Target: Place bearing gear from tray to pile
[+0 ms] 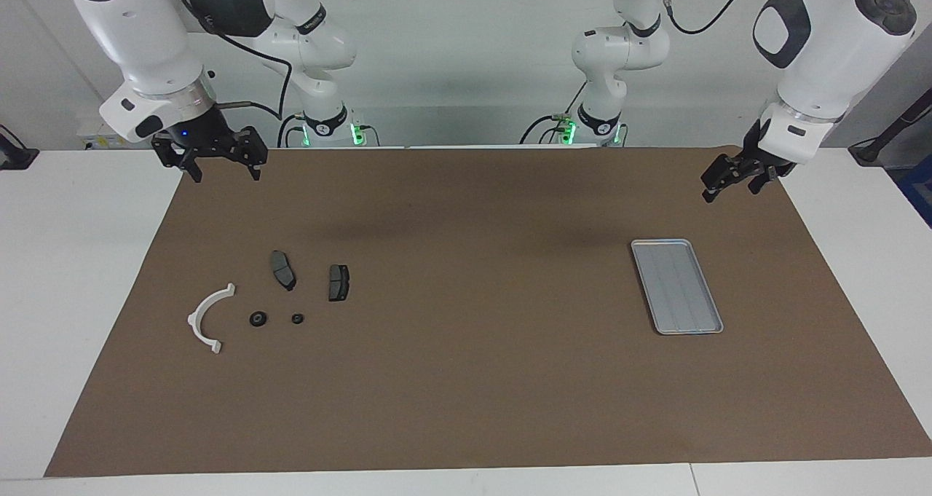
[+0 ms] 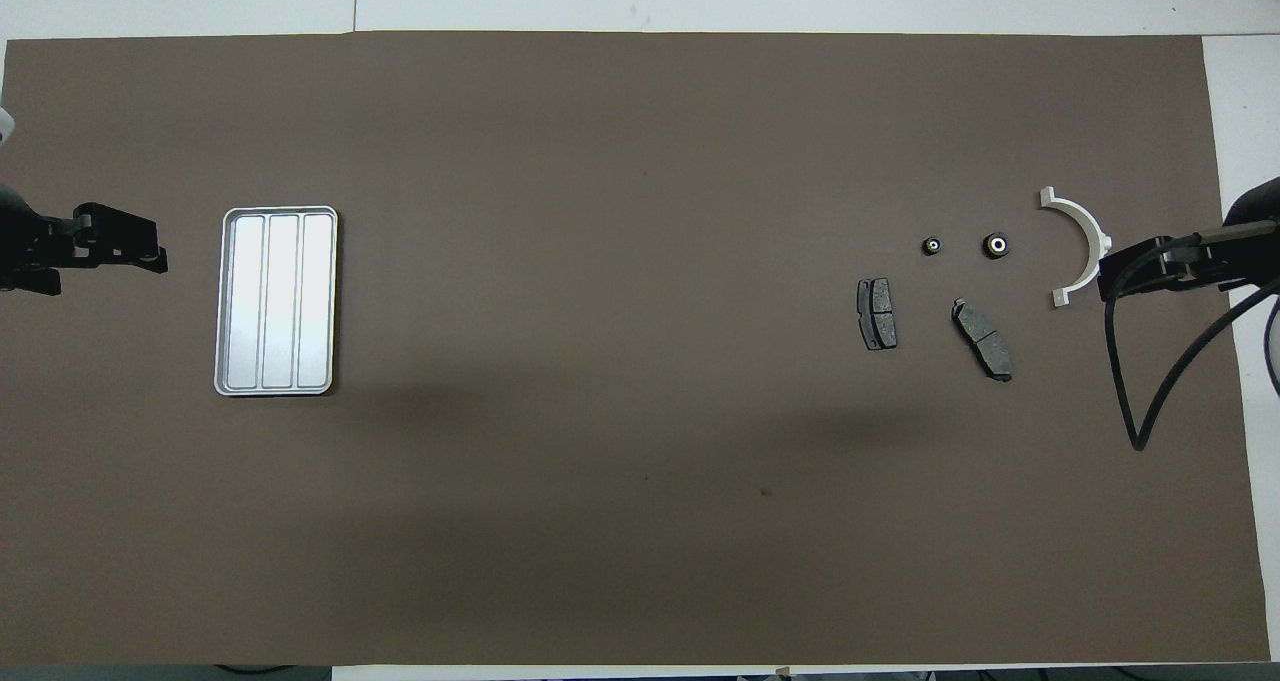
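Note:
The silver-grey tray [image 1: 677,286] lies empty on the brown mat at the left arm's end; it also shows in the overhead view [image 2: 278,301]. At the right arm's end lies the pile: a white half-ring bracket [image 1: 196,312] [image 2: 1085,226], two dark brake-pad plates [image 1: 282,269] [image 1: 338,282] and two small black bearing gears [image 1: 258,319] [image 1: 297,318], also in the overhead view [image 2: 996,246] [image 2: 932,246]. My right gripper [image 1: 226,172] hangs open and empty over the mat's edge. My left gripper [image 1: 730,189] hangs open and empty over the mat's edge.
The brown mat [image 1: 466,379] covers most of the white table [image 1: 73,263]. A black cable [image 2: 1140,361] loops down from the right arm beside the bracket.

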### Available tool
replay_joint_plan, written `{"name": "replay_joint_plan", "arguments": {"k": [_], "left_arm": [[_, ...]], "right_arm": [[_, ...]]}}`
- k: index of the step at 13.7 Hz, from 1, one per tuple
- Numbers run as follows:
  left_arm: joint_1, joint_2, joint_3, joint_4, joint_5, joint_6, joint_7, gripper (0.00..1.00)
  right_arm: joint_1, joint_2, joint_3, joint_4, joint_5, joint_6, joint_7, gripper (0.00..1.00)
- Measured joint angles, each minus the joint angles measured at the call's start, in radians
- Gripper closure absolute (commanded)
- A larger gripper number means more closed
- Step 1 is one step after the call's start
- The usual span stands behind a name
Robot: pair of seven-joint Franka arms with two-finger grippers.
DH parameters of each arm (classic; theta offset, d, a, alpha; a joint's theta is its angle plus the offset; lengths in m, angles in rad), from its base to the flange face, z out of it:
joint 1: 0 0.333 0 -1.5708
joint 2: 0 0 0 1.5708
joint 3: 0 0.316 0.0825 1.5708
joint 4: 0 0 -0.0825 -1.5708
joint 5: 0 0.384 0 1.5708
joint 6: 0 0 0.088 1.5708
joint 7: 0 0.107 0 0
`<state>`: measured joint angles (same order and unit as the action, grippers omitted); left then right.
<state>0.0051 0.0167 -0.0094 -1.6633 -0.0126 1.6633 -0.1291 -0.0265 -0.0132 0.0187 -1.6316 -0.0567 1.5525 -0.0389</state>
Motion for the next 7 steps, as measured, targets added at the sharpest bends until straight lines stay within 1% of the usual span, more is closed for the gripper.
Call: {"name": "replay_joint_plan", "arguments": {"k": [7], "left_arm": [[0.0,-0.001,0.0,0.0,0.0,0.0,0.0,0.0]], "right_arm": [[-0.009,-0.004,-0.007,0.0,0.0,0.0,0.026,0.0]]}}
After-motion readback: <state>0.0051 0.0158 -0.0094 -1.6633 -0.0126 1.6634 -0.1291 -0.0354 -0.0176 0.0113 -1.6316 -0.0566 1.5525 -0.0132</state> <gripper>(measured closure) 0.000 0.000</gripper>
